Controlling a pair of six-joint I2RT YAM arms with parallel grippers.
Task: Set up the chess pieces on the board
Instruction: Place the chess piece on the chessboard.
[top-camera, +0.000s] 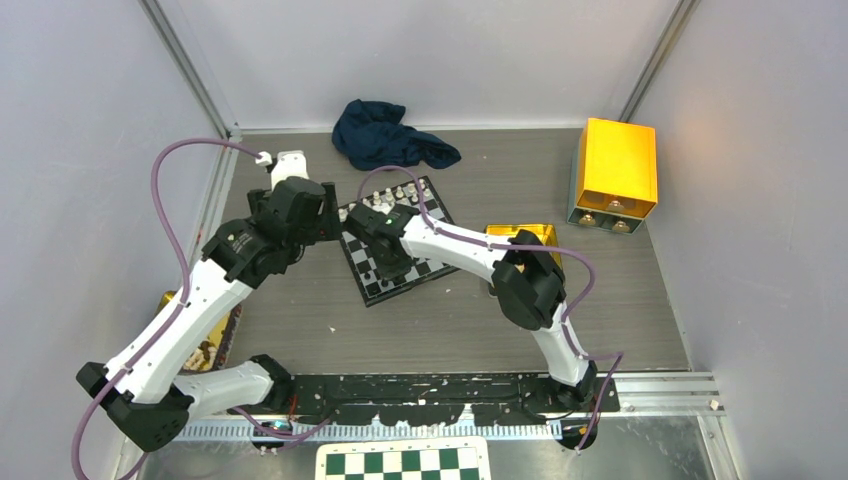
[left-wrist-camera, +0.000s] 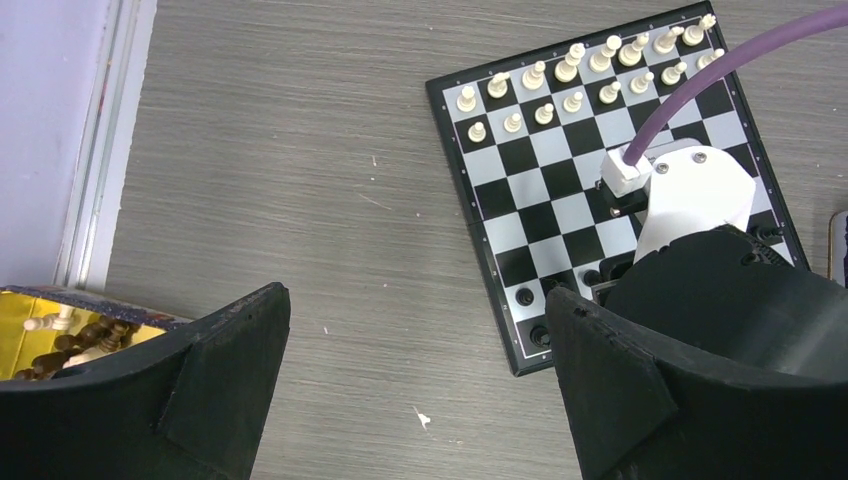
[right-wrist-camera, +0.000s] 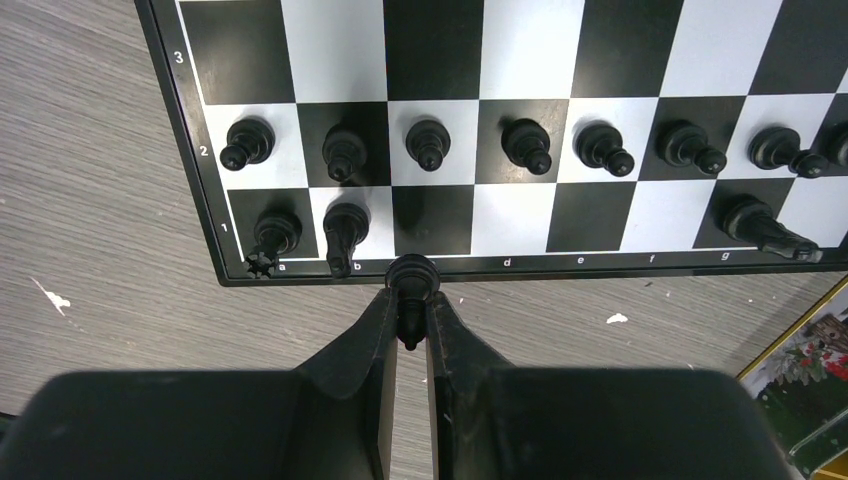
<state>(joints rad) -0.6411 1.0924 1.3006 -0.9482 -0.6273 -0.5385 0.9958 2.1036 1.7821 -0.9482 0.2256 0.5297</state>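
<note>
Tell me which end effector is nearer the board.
Right. The right end effector grips a black piece at the board edge; the left end effector hangs open beside the board.

Black pawns (right-wrist-camera: 428, 142) line row 2 of the board (right-wrist-camera: 510, 215), white pieces (left-wrist-camera: 570, 75) opposite, one black piece (right-wrist-camera: 411, 275) (bishop maybe?) in right claw (right-wrist-camera: 410, 303).

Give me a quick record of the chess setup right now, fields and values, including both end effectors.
board: black and silvery-white checks
white pieces: two rows, far side
black pawns: along rank 2
rank 1: a, b filled; c to f bare
right end effector: shut on black piece, near edge by c
left end effector: open, empty, left of board
</note>
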